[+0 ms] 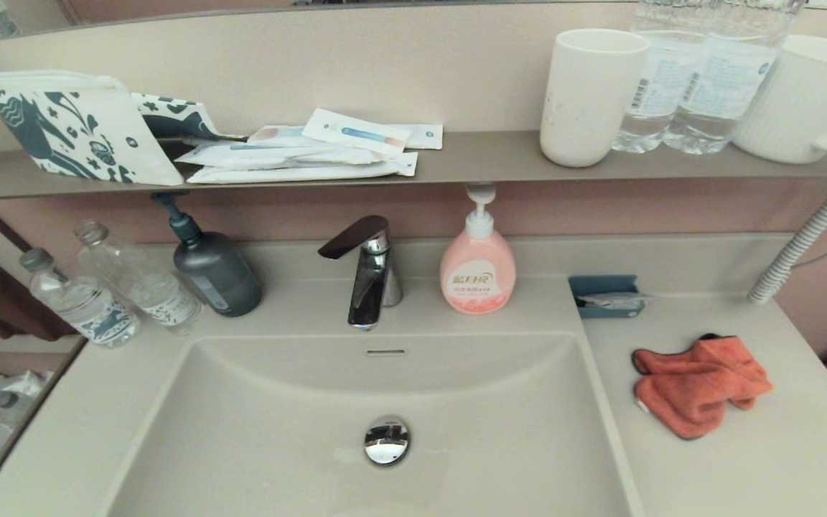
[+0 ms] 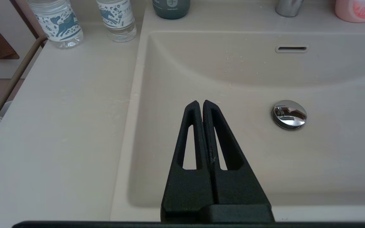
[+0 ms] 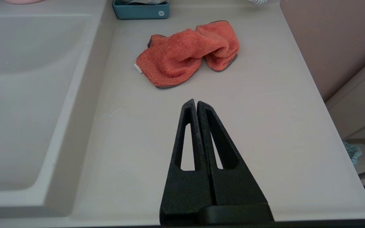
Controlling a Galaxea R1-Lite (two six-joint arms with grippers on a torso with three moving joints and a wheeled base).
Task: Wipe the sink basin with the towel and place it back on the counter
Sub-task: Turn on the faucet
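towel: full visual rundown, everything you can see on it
The towel is a small orange-red plush cloth, microfibre by the look, with dark edging and a small white tag at one edge. It lies crumpled in loose folds, not spread flat, on the counter to the right of the sink basin, in front of a teal tray. Only the counter touches it; the shut right gripper is short of it.

There is one towel on the counter and one sink basin with one drain plug and one faucet. Two pump bottles stand behind: one dark, one pink. Two water bottles stand at the left. The shelf carries two white cups and two more clear bottles.
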